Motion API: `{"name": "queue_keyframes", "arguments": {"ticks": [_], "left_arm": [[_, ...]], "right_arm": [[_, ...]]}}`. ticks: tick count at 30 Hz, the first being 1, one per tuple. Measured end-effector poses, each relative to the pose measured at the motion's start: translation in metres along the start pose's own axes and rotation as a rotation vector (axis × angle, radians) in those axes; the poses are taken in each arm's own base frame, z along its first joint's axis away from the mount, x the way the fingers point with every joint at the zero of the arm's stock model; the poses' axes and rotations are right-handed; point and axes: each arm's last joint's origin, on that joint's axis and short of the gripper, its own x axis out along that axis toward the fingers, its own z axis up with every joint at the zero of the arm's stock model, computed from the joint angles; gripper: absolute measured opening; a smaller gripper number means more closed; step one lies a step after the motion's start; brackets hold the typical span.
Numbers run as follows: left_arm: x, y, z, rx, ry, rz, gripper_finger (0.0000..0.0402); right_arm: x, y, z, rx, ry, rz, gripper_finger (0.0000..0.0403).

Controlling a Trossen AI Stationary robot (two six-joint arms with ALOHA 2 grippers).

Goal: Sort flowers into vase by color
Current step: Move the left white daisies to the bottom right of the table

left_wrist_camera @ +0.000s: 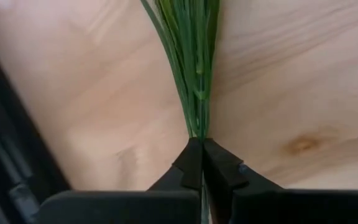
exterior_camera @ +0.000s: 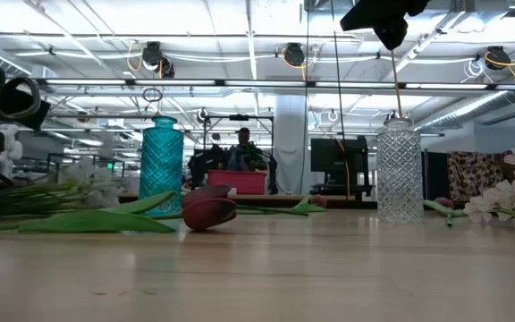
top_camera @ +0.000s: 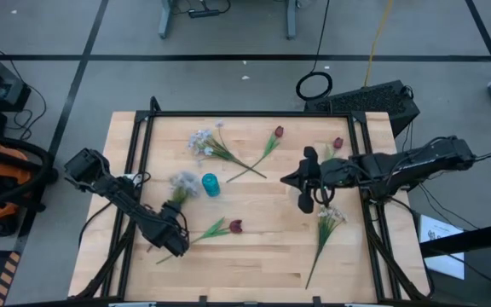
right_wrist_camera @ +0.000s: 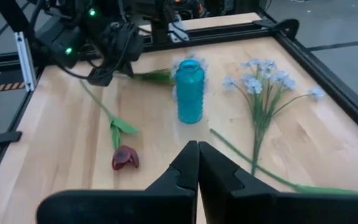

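With the left gripper [left_wrist_camera: 201,152] clamped on thin green stems [left_wrist_camera: 194,74] fanning out just ahead of its fingertips, the bundle may slip or splay when lifted.

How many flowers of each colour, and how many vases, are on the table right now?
Dark red tulips: 3
White-blue sprays: 3
Teal vase: 1
Clear vase: 1
Total: 8
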Motion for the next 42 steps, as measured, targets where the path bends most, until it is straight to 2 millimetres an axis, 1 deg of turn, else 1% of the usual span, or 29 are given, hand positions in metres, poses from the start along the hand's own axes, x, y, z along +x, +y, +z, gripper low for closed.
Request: {"name": "queue_keyframes", "arguments": {"ticks": [3,6,12,16,22,25,28,30,34,38,42], "left_arm": [[-0.006,0.002,-0.001,0.008,0.0,0.034,0.0004],[-0.017,0.003,-0.002,0.021,-0.025,0.069,0.0003],[-0.051,0.012,-0.006,0.014,-0.104,0.154,0.0002],[-0.075,0.023,-0.01,-0.014,-0.167,0.168,0.0001],[-0.103,0.035,-0.011,-0.038,-0.329,-0.029,0.0001],[-0.119,0.04,-0.01,-0.03,-0.444,-0.142,0.0],[-0.133,0.041,-0.009,0.02,-0.572,-0.252,0.0],[-0.144,0.039,-0.007,0.05,-0.666,-0.33,0.0],[-0.161,0.032,-0.002,0.095,-0.847,-0.437,0.0],[-0.171,0.018,0.005,0.146,-0.969,-0.493,0.0],[-0.182,0.002,0.014,0.2,-1.062,-0.525,0.0]], "right_arm": [[0.001,0.005,-0.002,0.008,0.008,0.016,0.0],[-0.001,0.01,-0.003,0.0,0.012,0.037,0.0],[-0.004,0.02,-0.006,0.016,0.016,0.073,0.0],[0.002,0.03,-0.008,0.027,0.013,0.1,0.0],[0.029,0.05,-0.011,0.021,-0.04,0.15,0.0],[0.041,0.056,-0.015,0.038,-0.046,0.154,0.0],[0.05,0.06,-0.017,0.086,-0.065,0.135,0.0],[0.055,0.063,-0.017,0.095,-0.094,0.127,0.0],[0.063,0.073,-0.011,0.09,-0.211,0.176,0.0],[0.069,0.079,-0.002,0.11,-0.358,0.219,0.0003],[0.077,0.082,0.0,0.108,-0.441,0.225,0.0025]]}}
